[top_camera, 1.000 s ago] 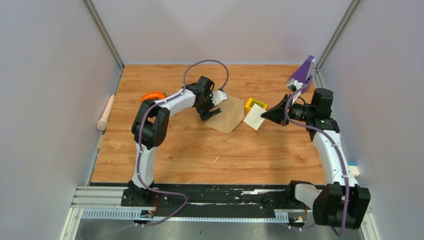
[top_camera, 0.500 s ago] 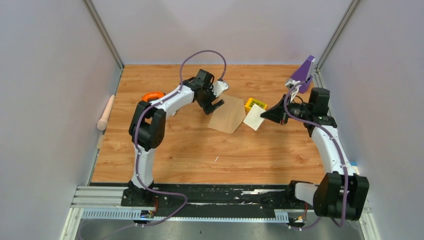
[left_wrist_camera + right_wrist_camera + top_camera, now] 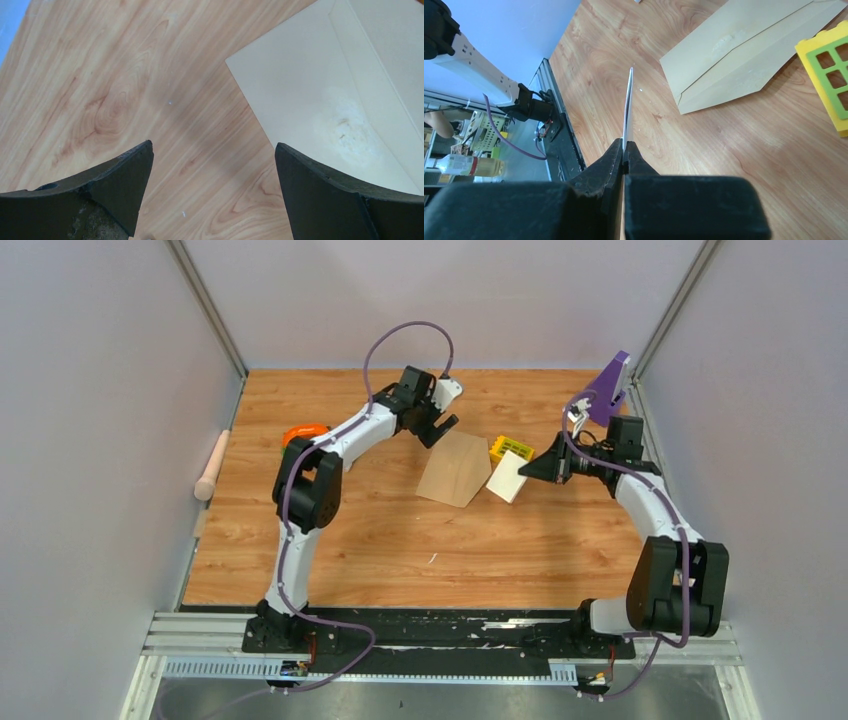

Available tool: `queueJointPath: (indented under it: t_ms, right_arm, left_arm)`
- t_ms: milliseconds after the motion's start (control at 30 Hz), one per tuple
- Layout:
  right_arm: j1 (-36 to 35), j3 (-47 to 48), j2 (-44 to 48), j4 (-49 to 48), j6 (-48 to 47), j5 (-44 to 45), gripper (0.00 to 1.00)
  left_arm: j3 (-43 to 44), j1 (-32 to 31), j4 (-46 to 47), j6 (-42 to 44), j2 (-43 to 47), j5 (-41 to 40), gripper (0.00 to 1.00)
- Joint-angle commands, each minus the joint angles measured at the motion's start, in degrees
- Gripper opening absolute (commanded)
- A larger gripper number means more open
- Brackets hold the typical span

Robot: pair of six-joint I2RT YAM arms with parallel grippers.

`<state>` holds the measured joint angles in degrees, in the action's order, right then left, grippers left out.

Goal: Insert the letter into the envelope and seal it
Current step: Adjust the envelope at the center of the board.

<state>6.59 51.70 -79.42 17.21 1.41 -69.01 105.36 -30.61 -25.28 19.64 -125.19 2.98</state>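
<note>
Where the arms are bolted: black rail point(image 3: 450, 625) along the near edge of the wooden table point(image 3: 400, 550).
Right gripper point(image 3: 530, 472): fingers pressed together, pinching the letter by its right edge; claw points left across the table.
Letter point(image 3: 507, 478): white sheet, outside the envelope, just right of it. The right wrist view shows it edge-on point(image 3: 628, 110), standing up from the fingertips point(image 3: 618, 150). Whether its far end touches the table cannot be told.
Envelope point(image 3: 455, 470): tan-brown, lying mid-table with its pointed flap unfolded, unsealed. A pale scuffed patch shows on the paper in the left wrist view point(image 3: 345, 132).
Yellow block point(image 3: 511, 448): on the table just beyond the letter, close to the envelope's right side; green grid on its face point(image 3: 831, 70).
Left gripper point(image 3: 438, 428): fingers point(image 3: 115, 185) spread wide, holding nothing, over the envelope's far-left corner.
Orange object point(image 3: 305, 432): far left, partly hidden behind the left arm.
</note>
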Motion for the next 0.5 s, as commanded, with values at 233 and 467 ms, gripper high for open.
queueJointPath:
  t_ms: [233,467]
  right_arm:
    - [2.51,2.79,11.11,0.11,-3.21,1.42,0.0]
    - [6.63,2.32,14.75,-0.16,-3.1,0.31,0.0]
  left_arm:
    - [-0.21,-6.23,1.28,-1.65,2.33,3.12,1.0]
    - [6.62,-9.83,-2.7,-2.52,-4.65,-4.7,1.0]
